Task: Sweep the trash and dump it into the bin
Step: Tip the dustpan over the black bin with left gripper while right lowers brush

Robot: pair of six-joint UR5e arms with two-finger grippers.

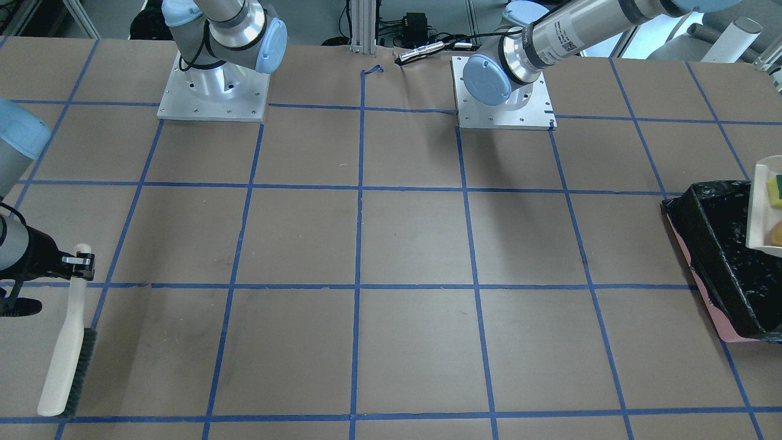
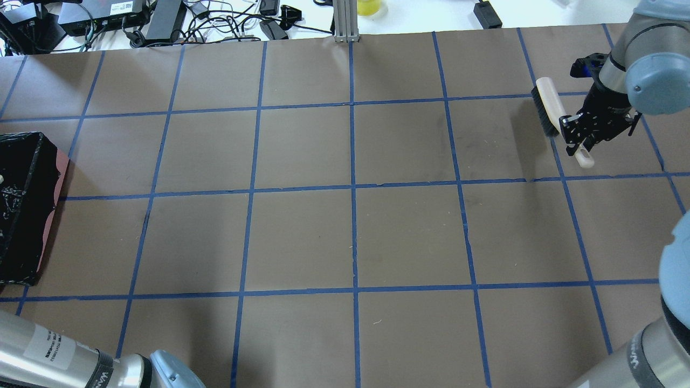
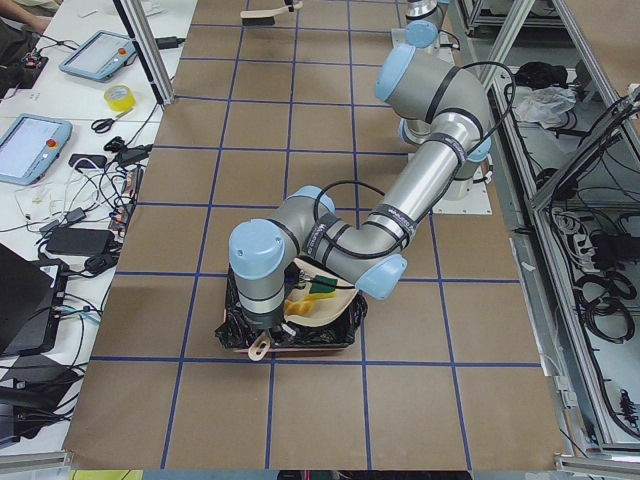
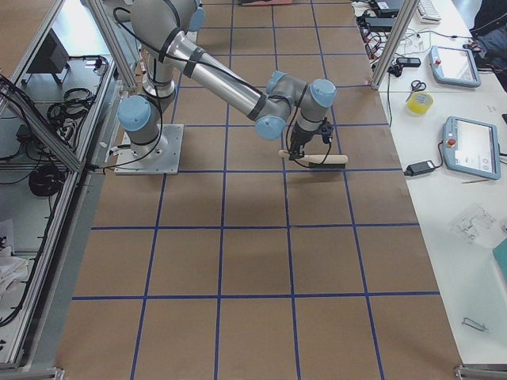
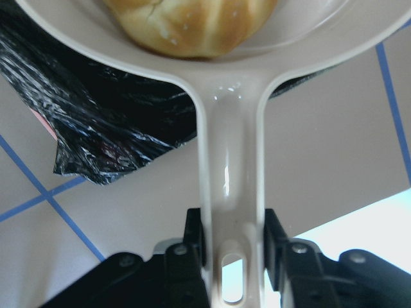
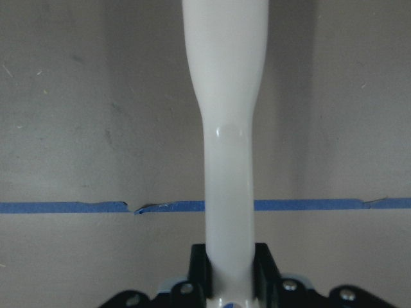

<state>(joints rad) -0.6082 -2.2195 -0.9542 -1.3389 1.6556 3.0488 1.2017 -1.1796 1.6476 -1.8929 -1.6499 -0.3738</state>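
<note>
My left gripper (image 5: 232,247) is shut on the handle of the beige dustpan (image 5: 231,160) and holds it over the bin (image 1: 715,256), which is lined with black plastic and pink outside. The pan (image 1: 763,208) carries the trash: a green-and-yellow sponge wedge (image 1: 776,189), a yellow-brown lump (image 1: 777,232) and a tan croissant-like piece (image 5: 192,25). My right gripper (image 2: 579,137) is shut on the white handle of a brush (image 2: 552,105) at the far side of the table, bristles above the surface. The handle fills the right wrist view (image 6: 226,128).
The brown table (image 2: 350,237) is marked with a blue tape grid. The two arm bases (image 1: 214,91) stand at its robot edge. Cables and electronics (image 2: 161,21) lie beyond the far edge. The bin (image 2: 21,210) sits at the table's left end.
</note>
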